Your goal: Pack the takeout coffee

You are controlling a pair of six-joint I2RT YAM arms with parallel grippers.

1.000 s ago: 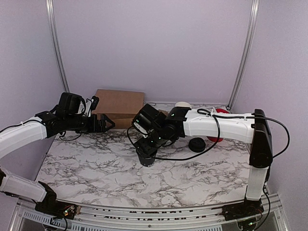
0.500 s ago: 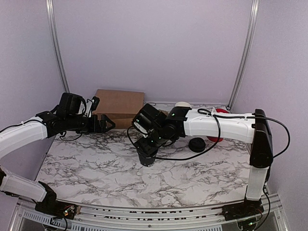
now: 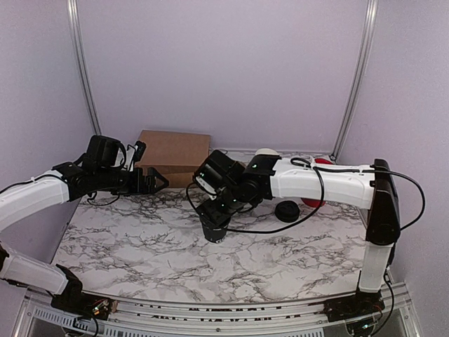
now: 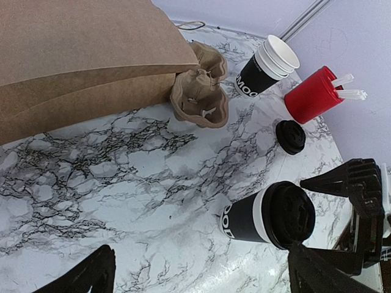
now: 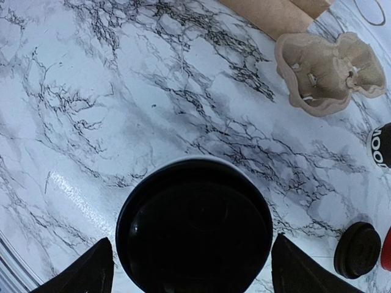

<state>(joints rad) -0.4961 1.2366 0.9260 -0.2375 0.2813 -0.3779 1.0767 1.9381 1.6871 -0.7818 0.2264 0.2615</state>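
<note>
Hovering above the lidded black cup, the right tool gapes.

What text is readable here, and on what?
"MOO": white print on the stack of cups, rest turned away.
"OO": white print on the lidded black cup, rest hidden.
Red tub, paper bag, loose lid: no text visible.
</note>
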